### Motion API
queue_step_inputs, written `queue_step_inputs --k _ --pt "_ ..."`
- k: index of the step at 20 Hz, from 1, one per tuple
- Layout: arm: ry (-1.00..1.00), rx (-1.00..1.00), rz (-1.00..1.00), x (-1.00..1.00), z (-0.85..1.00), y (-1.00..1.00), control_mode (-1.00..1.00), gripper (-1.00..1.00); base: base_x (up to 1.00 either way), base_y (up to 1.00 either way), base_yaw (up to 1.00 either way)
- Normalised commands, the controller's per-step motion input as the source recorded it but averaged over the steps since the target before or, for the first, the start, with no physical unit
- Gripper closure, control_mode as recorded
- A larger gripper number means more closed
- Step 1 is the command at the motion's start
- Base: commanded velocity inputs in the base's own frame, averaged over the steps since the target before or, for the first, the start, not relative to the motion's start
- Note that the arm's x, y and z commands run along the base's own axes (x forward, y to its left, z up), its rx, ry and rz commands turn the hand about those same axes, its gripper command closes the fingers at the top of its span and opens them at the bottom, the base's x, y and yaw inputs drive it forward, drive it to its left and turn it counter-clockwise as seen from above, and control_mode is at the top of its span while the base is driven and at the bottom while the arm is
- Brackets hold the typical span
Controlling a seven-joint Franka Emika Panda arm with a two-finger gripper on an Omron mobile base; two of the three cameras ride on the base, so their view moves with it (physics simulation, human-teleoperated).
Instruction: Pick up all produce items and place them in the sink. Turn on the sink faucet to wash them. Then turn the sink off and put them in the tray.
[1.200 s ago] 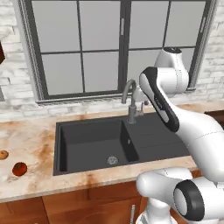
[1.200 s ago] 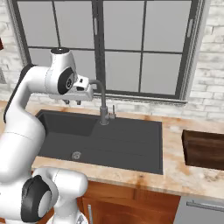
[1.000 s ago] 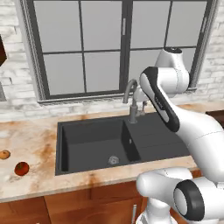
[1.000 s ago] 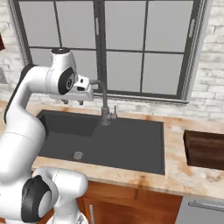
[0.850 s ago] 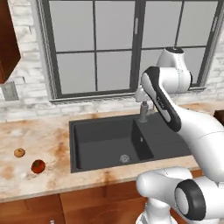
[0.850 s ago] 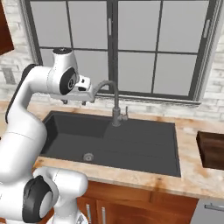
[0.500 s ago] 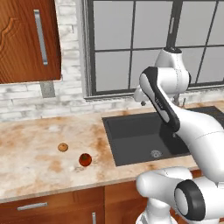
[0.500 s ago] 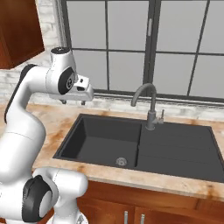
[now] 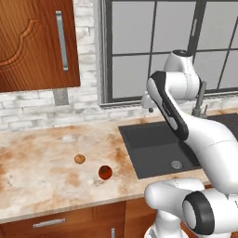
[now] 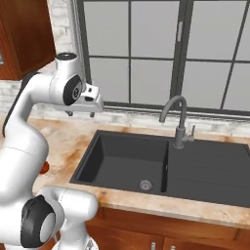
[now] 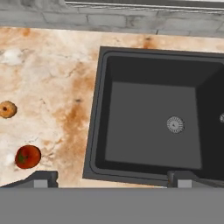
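Your fingers [image 11: 111, 177] stand wide apart and empty above the dark matte sink's [image 11: 97, 113] near rim; the round red tomato [image 11: 28, 156] lies on the marbled table [image 11: 48, 87] off their left tip, the small orange-tan ball [image 11: 7, 109] beyond it.

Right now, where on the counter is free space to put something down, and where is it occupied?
The counter is bare between the brick wall and the orange-tan ball, and along its front edge to the left. The basin of the sink holds just its drain. It is tighter between the two produce items: the red tomato lies close to the ball.
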Motion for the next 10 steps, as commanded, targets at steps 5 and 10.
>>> queue_step_inputs --k 5,10 --pt "0.00 0.00 0.00 0.09 -0.01 0.01 -1.00 -1.00 0.32 0.12 0.00" --pt "0.00 -0.02 0.00 -0.23 -0.23 0.21 -1.00 -1.00 0.00 0.00 0.00"
